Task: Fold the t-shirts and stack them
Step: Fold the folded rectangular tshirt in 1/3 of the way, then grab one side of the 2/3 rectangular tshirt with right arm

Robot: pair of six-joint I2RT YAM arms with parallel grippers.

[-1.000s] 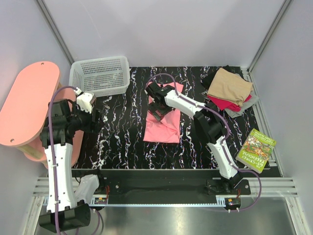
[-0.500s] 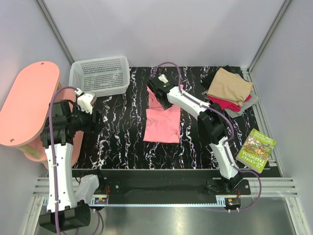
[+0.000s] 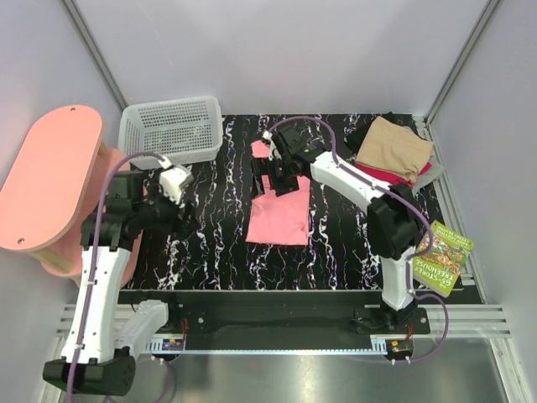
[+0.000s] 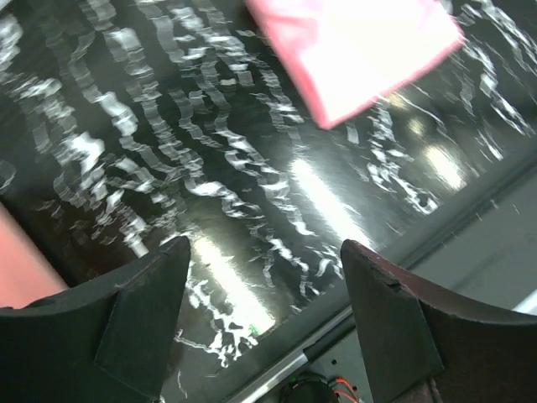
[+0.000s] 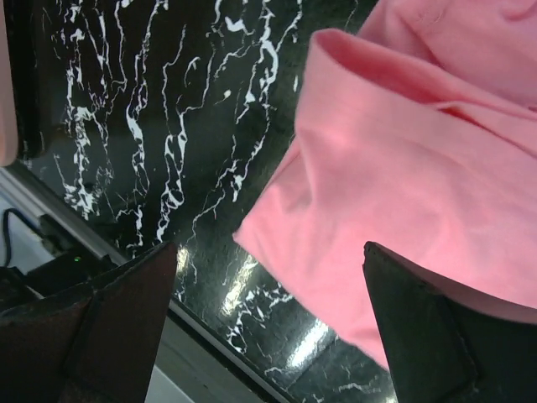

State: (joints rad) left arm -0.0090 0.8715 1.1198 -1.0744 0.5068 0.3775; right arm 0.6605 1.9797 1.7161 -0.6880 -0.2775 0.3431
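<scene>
Pink plain cloth t-shirt (image 3: 281, 217) sits beneath the right gripper (image 3: 275, 174), mid-table. The jaws stand wide apart with nothing between them, poised over the shirt's far end. Judgement: they are spread to take a fold or hem there. The right wrist view shows a rolled edge of cloth (image 5: 336, 50) ahead of the fingers. Whether the tips touch the fabric cannot be told.

Left gripper (image 3: 185, 218): jaws apart and empty, over the bare black white-veined tabletop (image 3: 210, 243), left of the shirt and apart from it. Judgement: waiting to pin or take the near side.

Further out, at the far right corner, is a stack of folded tees with tan on top (image 3: 393, 144). Red (image 3: 384, 178), grey (image 3: 411, 191) and black (image 3: 363, 134) show only as edges. Judgement: the pink one goes there.

Hidden: the right arm covers the shirt's far end, so collar and sleeves are not seen. The left wrist view is blurred.
</scene>
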